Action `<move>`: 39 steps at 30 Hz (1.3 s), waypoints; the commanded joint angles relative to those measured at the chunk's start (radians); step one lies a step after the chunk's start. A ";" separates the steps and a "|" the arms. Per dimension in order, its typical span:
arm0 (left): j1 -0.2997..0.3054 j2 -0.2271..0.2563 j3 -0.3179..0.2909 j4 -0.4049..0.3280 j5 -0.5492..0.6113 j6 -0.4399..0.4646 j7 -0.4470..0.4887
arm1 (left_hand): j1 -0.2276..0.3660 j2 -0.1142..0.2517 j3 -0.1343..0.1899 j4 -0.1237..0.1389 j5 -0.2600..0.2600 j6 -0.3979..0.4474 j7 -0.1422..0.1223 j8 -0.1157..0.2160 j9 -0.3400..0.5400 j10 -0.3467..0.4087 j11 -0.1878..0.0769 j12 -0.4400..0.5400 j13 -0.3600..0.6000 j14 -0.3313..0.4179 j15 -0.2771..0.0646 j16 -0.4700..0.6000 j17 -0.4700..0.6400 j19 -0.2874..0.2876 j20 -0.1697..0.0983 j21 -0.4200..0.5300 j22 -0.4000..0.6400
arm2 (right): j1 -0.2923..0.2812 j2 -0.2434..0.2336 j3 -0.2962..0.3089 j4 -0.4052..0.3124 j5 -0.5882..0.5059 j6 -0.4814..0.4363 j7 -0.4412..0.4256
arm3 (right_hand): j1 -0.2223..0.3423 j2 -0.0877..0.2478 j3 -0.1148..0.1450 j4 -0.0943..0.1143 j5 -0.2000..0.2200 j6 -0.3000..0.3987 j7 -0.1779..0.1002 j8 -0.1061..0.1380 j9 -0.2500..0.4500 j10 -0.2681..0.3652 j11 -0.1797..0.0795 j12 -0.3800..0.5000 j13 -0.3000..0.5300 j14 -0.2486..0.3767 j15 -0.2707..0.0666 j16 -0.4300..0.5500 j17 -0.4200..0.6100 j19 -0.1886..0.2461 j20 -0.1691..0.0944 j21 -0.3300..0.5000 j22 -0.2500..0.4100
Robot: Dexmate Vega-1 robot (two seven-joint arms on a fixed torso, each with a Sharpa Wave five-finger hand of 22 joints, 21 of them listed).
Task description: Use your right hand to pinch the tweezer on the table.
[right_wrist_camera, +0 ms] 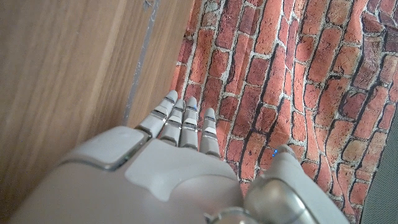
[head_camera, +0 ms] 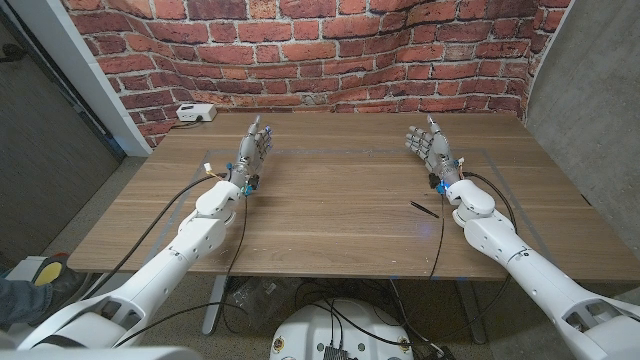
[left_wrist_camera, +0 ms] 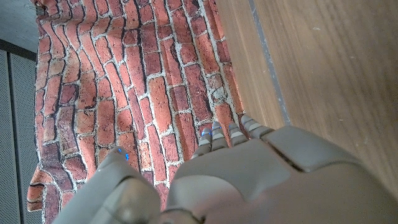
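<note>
Currently the tweezer (head_camera: 424, 209) lies on the wooden table (head_camera: 340, 215) just beside the right hand's (head_camera: 430, 147) wrist; both that hand and the left hand (head_camera: 255, 148) hold nothing, fingers extended and released.

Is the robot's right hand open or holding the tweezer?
Open. The right robot hand has fingers spread, holding nothing; the tweezer lies on the table beside its forearm.

The head view looks down from above the near edge toward 12 o'clock, taking in the whole table (head_camera: 340, 200) and the brick wall (head_camera: 330, 50) behind it. Each wrist view sits close behind its own hand, left hand (left_wrist_camera: 249, 180) and right hand (right_wrist_camera: 155, 174), facing along the fingers. All three views share the tabletop and wall.
</note>
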 commanded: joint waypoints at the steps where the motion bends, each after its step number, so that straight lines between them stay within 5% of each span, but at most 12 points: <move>1: -0.001 0.000 0.001 -0.018 0.012 -0.014 0.005 | 0.011 0.002 0.006 -0.001 0.005 0.004 0.008 0.007 0.002 0.012 0.000 0.005 0.005 -0.004 -0.001 0.007 0.005 -0.003 0.000 0.007 0.004 | -0.032 -0.005 0.008 -0.043 -0.045 0.039 -0.063 | 0.017 0.005 0.008 -0.002 0.006 0.005 -0.002 0.003 0.005 0.000 -0.002 0.001 0.001 0.003 0.004 0.002 0.001 0.001 0.006 0.002 0.005; 23: 0.063 0.054 -0.013 -0.125 0.023 0.010 0.038 | 0.034 0.024 0.013 -0.008 0.002 0.038 0.013 0.011 0.002 0.039 0.002 0.010 0.004 0.020 0.002 0.009 0.005 0.011 0.003 0.010 0.004 | -0.184 -0.080 0.061 -0.236 -0.106 0.035 -0.180 | 0.036 0.015 0.016 -0.015 0.002 0.018 -0.011 0.006 0.006 0.007 -0.014 0.002 0.002 0.005 0.004 -0.001 0.001 0.000 0.009 -0.001 0.005; 39: 0.086 0.085 -0.020 -0.151 0.031 0.022 0.041 | 0.049 0.036 0.018 -0.013 -0.001 0.056 0.017 0.013 0.002 0.055 0.003 0.012 0.004 0.038 0.003 0.011 0.005 0.020 0.008 0.012 0.004 | -0.267 -0.122 0.088 -0.327 -0.146 0.033 -0.212 | 0.082 0.028 0.033 -0.043 -0.003 0.026 -0.025 0.009 0.007 0.012 -0.035 0.003 0.003 0.012 0.002 -0.001 0.001 0.003 0.010 -0.004 0.004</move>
